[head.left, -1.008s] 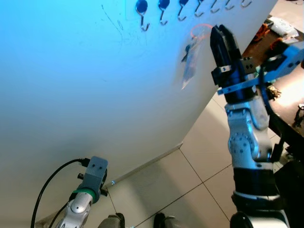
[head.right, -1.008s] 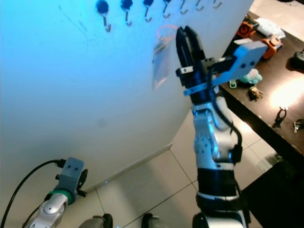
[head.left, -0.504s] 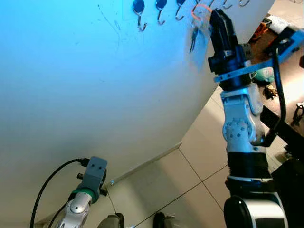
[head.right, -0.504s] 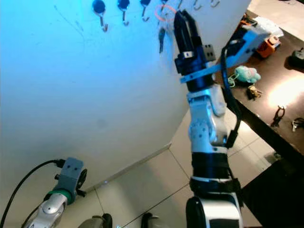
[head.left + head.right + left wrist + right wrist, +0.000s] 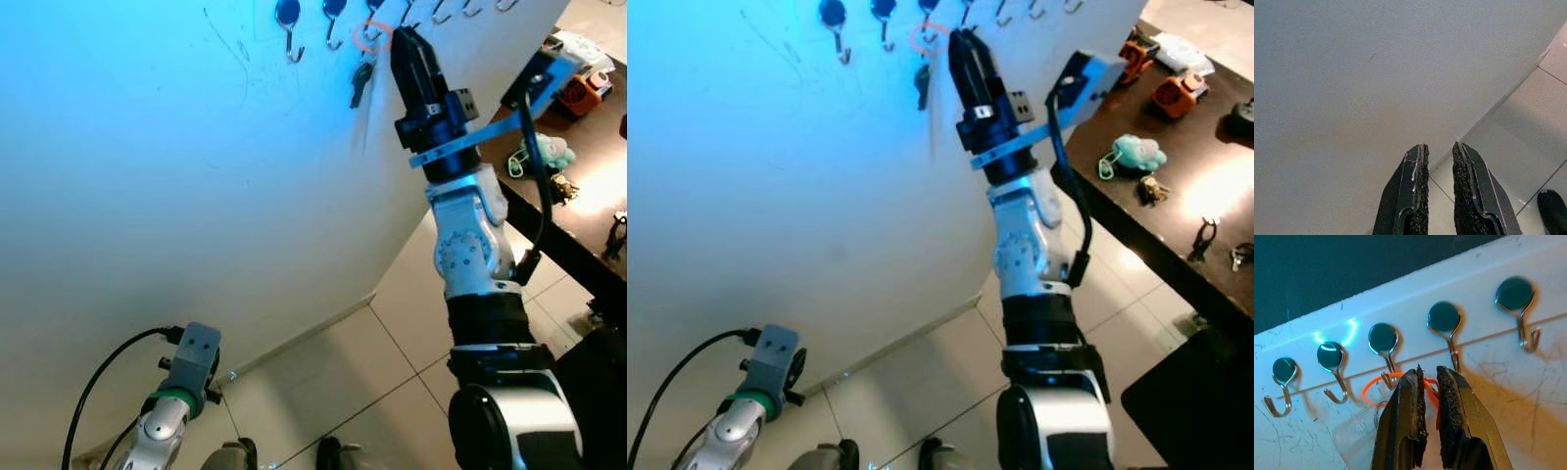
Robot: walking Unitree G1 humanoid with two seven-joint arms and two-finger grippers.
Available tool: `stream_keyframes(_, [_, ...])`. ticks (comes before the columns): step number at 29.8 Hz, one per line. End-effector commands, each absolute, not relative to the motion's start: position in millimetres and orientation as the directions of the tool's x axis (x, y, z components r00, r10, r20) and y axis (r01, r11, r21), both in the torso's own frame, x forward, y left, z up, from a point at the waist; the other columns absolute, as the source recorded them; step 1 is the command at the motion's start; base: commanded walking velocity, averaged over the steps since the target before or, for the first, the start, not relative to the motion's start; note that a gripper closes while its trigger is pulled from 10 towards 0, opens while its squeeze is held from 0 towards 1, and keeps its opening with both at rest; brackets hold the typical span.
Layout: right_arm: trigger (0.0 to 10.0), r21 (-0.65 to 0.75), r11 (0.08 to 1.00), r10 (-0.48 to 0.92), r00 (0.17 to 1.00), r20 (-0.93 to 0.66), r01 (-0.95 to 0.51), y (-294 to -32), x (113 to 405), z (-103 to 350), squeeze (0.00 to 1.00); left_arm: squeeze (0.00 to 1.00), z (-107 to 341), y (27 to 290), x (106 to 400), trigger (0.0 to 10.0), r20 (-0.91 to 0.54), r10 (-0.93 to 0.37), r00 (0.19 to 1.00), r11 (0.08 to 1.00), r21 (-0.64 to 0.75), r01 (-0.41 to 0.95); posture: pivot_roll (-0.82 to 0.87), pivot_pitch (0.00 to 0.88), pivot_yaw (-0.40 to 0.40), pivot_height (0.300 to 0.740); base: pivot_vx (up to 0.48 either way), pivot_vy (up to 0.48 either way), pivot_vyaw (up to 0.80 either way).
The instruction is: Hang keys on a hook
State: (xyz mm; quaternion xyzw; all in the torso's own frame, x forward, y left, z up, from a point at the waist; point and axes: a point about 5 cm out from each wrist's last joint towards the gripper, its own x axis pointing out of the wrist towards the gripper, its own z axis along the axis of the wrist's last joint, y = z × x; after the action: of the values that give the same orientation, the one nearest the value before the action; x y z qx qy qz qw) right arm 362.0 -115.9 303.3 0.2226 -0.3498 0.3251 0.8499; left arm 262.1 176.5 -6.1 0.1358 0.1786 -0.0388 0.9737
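the hooks [image 5: 291,27] are cut by the top edge; the right pincer [image 5: 1427,379] hides part of the orange loop [image 5: 1376,384]

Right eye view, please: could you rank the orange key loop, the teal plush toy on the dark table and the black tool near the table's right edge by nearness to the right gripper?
1. The orange key loop, at the tip of the right gripper, by the wall hooks.
2. The teal plush toy, on the dark table to the right.
3. The black tool, farther right and lower on that table.
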Motion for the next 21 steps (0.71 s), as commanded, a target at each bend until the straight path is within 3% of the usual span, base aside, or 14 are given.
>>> stream_keyframes(1, [10.0,0.145,0.687,0.399,0.537,0.744,-0.712,-113,364,303,0.0,0.0,-13,175,254,10.0,-0.386,-0.026,0.922,0.961,0.245,0.13,0.05,0.133,0.012,0.74,0.0,0.0,0.0])
stream_keyframes(8, [10.0,0.173,0.716,0.402,0.602,0.69,-0.677,-115,366,278,0.0,0.0,-14,176,252,10.0,-0.385,-0.017,0.923,0.963,0.243,0.12,0.05,0.136,0.007,0.74,0.0,0.0,0.0])
stream_keyframes(9, [10.0,0.185,0.728,0.394,0.624,0.675,-0.66,-119,363,267,0.68,0.0,-15,176,251,10.0,-0.388,-0.017,0.922,0.963,0.243,0.12,0.05,0.141,0.007,0.74,0.0,0.0,0.0])
stream_keyframes(10, [10.0,0.185,0.728,0.394,0.624,0.675,-0.66,-119,363,267,0.68,0.0,-15,176,251,10.0,-0.388,-0.017,0.922,0.963,0.243,0.12,0.05,0.141,0.007,0.74,0.0,0.0,0.0])
stream_keyframes(11, [10.0,0.191,0.732,0.388,0.63,0.673,-0.655,-121,362,264,1.0,0.0,-15,176,250,10.0,-0.389,-0.018,0.921,0.962,0.243,0.122,0.05,0.141,0.007,0.74,0.0,0.0,0.0])
stream_keyframes(16, [10.0,0.188,0.723,0.39,0.617,0.684,-0.665,-128,352,258,1.0,0.0,-16,176,250,10.0,-0.393,-0.021,0.919,0.962,0.244,0.126,0.04,0.142,0.011,0.74,0.0,0.0,0.0])
stream_keyframes(17, [10.0,0.184,0.702,0.406,0.599,0.69,-0.688,-132,342,256,0.0,0.0,-16,175,250,10.0,-0.394,-0.025,0.919,0.961,0.245,0.131,0.03,0.141,0.01,0.74,0.0,0.0,0.0])
stream_keyframes(21, [10.0,0.173,0.669,0.468,0.59,0.658,-0.723,-139,317,240,0.0,0.0,-16,176,251,10.0,-0.396,-0.029,0.918,0.959,0.249,0.138,0.03,0.14,0.005,0.74,0.0,0.0,0.0])
